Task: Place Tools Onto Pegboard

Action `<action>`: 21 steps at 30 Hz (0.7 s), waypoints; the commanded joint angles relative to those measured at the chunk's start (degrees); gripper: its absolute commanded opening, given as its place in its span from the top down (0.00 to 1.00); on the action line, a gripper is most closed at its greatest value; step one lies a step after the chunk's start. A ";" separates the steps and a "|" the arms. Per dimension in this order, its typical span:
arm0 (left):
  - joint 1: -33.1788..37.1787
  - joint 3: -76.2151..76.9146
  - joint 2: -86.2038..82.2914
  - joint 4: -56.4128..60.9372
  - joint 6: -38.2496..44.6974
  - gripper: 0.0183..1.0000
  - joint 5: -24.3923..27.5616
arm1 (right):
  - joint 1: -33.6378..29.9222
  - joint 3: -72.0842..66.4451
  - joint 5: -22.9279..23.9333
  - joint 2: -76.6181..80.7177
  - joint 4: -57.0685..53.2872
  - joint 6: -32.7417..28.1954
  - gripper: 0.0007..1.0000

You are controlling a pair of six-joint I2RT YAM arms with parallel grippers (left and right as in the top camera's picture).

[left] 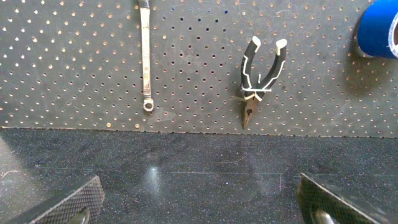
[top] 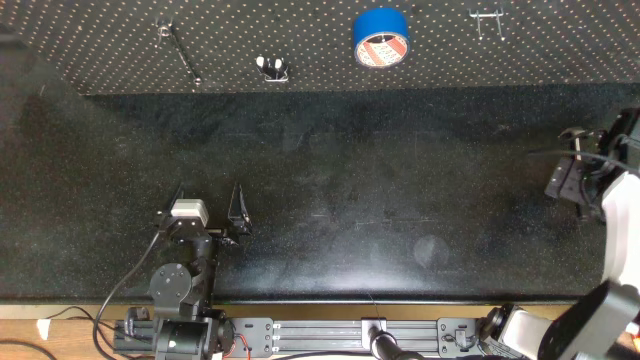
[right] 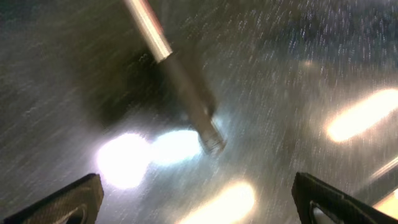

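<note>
Black perforated pegboard (top: 100,50) stores hanging silver wrench (left: 146,56), black-and-white pliers (left: 258,81), blue tape roll (top: 380,38); left pincer (left: 199,202), right pincer (right: 199,199) spread, empty.

1. Your work surface is a black, speckled worktop (top: 330,180) that runs the full width of the top view.
2. Along its far edge stands a dark pegboard (top: 90,40), meeting the worktop in a straight seam.
3. On the pegboard, from your left, you have a wrench (left: 145,56) hanging upright, then pliers (left: 261,74) with the nose down and the handles spread, a blue tape roll (top: 381,38), and a bare metal hook (top: 487,20).
4. In the right wrist view a slim metal shaft (right: 180,87) shows against the dark surface, too blurred for you to tell whether it rests there.
</note>
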 commanded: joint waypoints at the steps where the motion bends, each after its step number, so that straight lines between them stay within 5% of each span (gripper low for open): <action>1: -0.31 -0.09 -0.46 -0.46 0.70 0.00 0.37 | -2.75 -0.48 -9.42 6.93 8.31 -16.15 0.00; 7: -0.31 -0.09 -0.46 -0.46 0.70 0.00 0.37 | -2.75 -0.48 -9.60 14.19 10.97 -16.72 0.08; 9: -0.31 -0.09 -0.46 -0.46 0.70 0.00 0.37 | -2.75 -0.48 -9.57 14.38 9.94 -17.20 0.47; 12: -0.31 -0.09 -0.46 -0.46 0.70 0.00 0.37 | -2.75 -0.48 -9.53 14.38 6.45 -20.74 0.92; 15: -0.31 -0.09 -0.46 -0.46 0.70 0.00 0.37 | -2.75 -0.50 -9.64 14.38 5.46 -19.23 0.93; 18: -0.31 -0.09 -0.46 -0.46 0.70 0.00 0.37 | -2.03 -0.50 -20.24 11.17 8.15 -16.96 0.92; 21: -0.31 -0.09 -0.46 -0.46 0.70 0.00 0.37 | 0.61 -0.50 -21.20 3.67 12.20 -10.49 0.93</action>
